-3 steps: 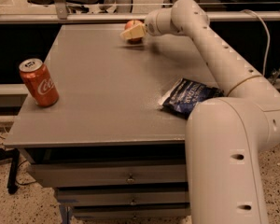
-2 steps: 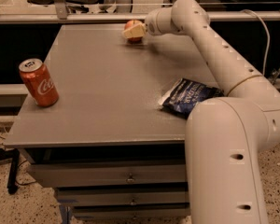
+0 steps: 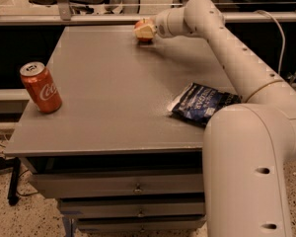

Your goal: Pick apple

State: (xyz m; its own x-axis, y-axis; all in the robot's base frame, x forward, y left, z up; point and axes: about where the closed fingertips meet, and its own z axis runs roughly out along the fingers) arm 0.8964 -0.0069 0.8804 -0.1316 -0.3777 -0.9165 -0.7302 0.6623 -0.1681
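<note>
1. The red Coca-Cola can (image 3: 41,87) stands upright near the left edge of the grey table (image 3: 113,112), in the same spot as a second ago.
2. Below the tabletop, the metal drawers (image 3: 123,184) are closed, as they were before.
3. The apple (image 3: 139,23) is at the far edge of the table, left of the arm's wrist. Only slivers of its red skin show, above and below the pale finger across its near face. Whether its underside touches the tabletop cannot be told.
4. The gripper (image 3: 144,31) is at that far edge, reaching leftwards, with its fingers (image 3: 148,31) pinching the apple between them. Compared with a second ago, gripper and apple together sit very slightly higher and further right in the view; the shift is small.
5. The dark blue snack bag (image 3: 202,104) lies flat near the right front edge of the table, just beside the robot's body, and has not moved.
6. The white arm (image 3: 237,58) stretches from the robot's body (image 3: 251,172) at the lower right diagonally up across the right side of the table to the far edge. Its pose nearly matches the earlier frames.
7. A grey cable (image 3: 278,28) curves behind the arm at the far right.
</note>
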